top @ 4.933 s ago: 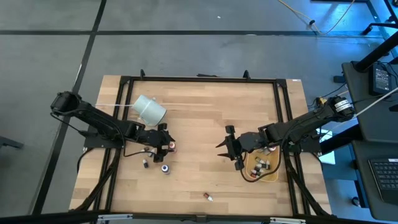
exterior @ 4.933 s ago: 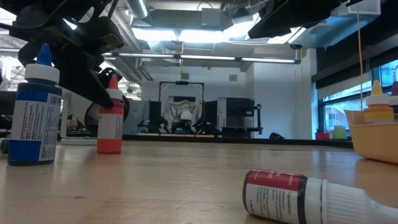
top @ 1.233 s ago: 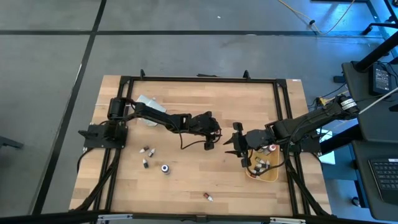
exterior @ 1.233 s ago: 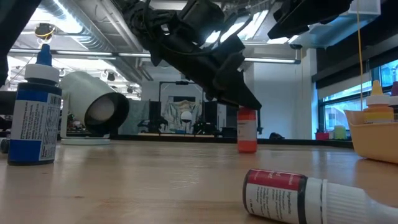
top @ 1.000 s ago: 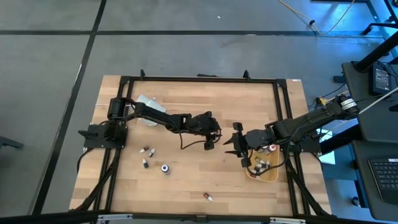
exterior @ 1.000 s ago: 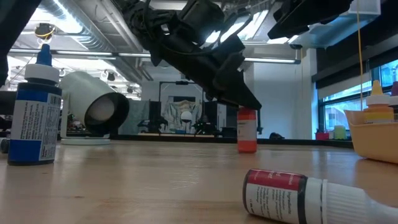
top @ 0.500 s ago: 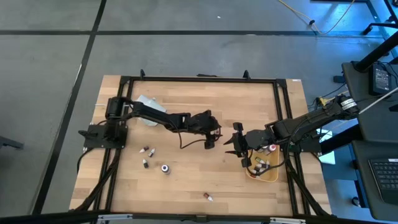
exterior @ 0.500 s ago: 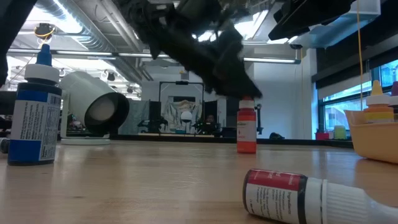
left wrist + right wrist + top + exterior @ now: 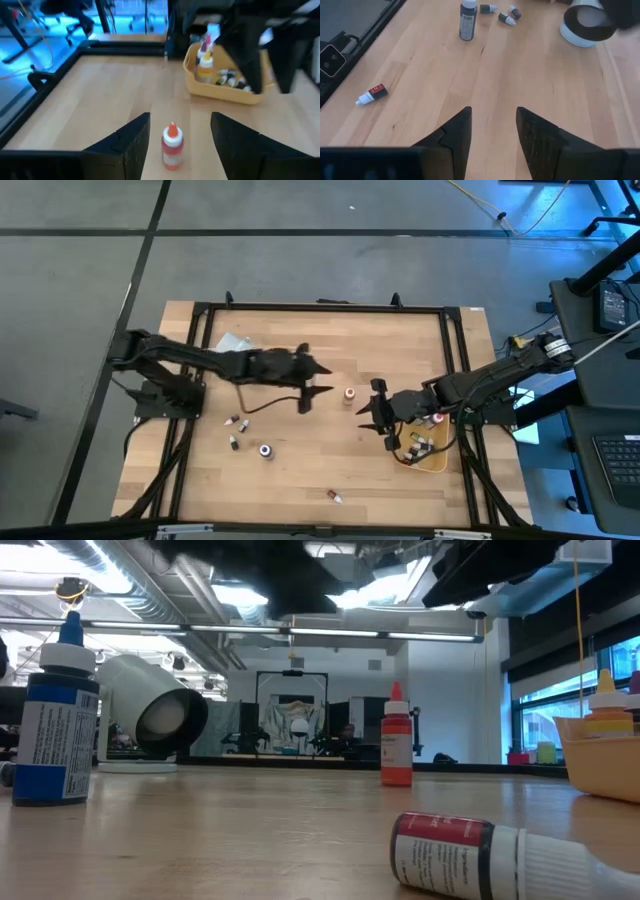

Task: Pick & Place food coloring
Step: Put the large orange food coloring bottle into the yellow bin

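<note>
An orange food coloring bottle stands upright on its base at mid-table, touched by nothing. My left gripper is open just to its left; in the left wrist view the bottle stands ahead of the gripper. My right gripper hovers open to the bottle's right, beside the tan tray. Loose bottles sit near the left front: a blue one upright, small ones lying down. A red one lies on its side near the front edge.
A white cup lies on its side at the far left, its mouth showing in the low view. The tan tray holds several bottles. A black frame rims the table. Bare wood lies between the orange bottle and the red one.
My left gripper has let go of the orange bottle, risen and drawn back toward the table's left. The bottle stays upright where it was set down. My right arm has kept still.
</note>
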You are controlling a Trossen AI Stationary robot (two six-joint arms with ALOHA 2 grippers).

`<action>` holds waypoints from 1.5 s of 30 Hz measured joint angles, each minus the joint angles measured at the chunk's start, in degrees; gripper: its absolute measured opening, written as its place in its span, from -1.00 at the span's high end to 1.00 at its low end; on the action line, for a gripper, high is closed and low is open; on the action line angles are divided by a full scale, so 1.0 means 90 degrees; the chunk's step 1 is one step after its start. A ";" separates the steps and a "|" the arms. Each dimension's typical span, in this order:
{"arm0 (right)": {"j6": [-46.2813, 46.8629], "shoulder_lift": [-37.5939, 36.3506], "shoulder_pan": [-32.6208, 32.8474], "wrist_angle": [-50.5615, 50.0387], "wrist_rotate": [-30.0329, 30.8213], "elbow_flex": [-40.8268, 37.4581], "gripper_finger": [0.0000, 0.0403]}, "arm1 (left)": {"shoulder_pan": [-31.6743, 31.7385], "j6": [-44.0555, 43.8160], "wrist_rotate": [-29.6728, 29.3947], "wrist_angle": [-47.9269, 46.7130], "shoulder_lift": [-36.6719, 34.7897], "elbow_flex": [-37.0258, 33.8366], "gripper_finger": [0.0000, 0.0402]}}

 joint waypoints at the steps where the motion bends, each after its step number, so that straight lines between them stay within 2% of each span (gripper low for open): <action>1: 0.0000 0.0054 0.0000 -0.0005 -0.0002 0.0000 0.22 | -0.0054 -0.0112 -0.0095 0.0406 -0.0217 -0.0361 -0.02; 6: 0.0001 0.0301 -0.0001 0.0079 0.0000 0.0000 0.22 | -0.0414 -0.0349 -0.0131 0.2585 -0.1090 -0.2046 -0.01; 10: 0.0173 0.0441 -0.0003 0.0369 0.0238 0.0000 0.22 | -0.0734 -0.0340 -0.0107 0.3522 -0.1508 -0.2870 0.00; 12: 0.0156 0.0463 -0.0005 0.0525 0.0347 0.0000 0.22 | -0.0875 -0.0343 -0.0129 0.3640 -0.1660 -0.3098 -0.01; 22: 0.0168 0.0463 -0.0005 0.0613 0.0443 0.0000 0.20 | -0.1076 -0.0327 -0.0110 0.3539 -0.1761 -0.3243 0.00; 27: 0.0150 0.0463 -0.0005 0.0651 0.0374 0.0000 -0.01 | -0.1076 -0.0258 -0.0112 0.3539 -0.1759 -0.3243 -0.02; 33: 0.0156 0.0463 -0.0005 0.0734 0.1216 0.0000 -0.32 | -0.1076 0.0078 -0.0113 0.3539 -0.1759 -0.3243 -0.01; 37: 0.0335 0.0463 -0.0068 0.0730 0.2015 0.0000 -0.39 | -0.1076 0.0076 -0.0113 0.3539 -0.1759 -0.3241 0.00; 39: 0.0308 0.0463 -0.0236 0.0675 0.1834 0.0000 -0.39 | -0.1076 0.0074 -0.0114 0.3539 -0.1759 -0.3241 -0.01; 43: 0.0497 0.0463 -0.0767 0.0391 0.0742 0.0002 -0.35 | -0.1076 0.0071 -0.0116 0.3537 -0.1759 -0.3241 -0.02; 45: 0.0674 0.0463 -0.1046 0.0150 0.0511 0.0002 -0.33 | -0.1076 0.0068 -0.0117 0.3537 -0.1759 -0.3241 -0.02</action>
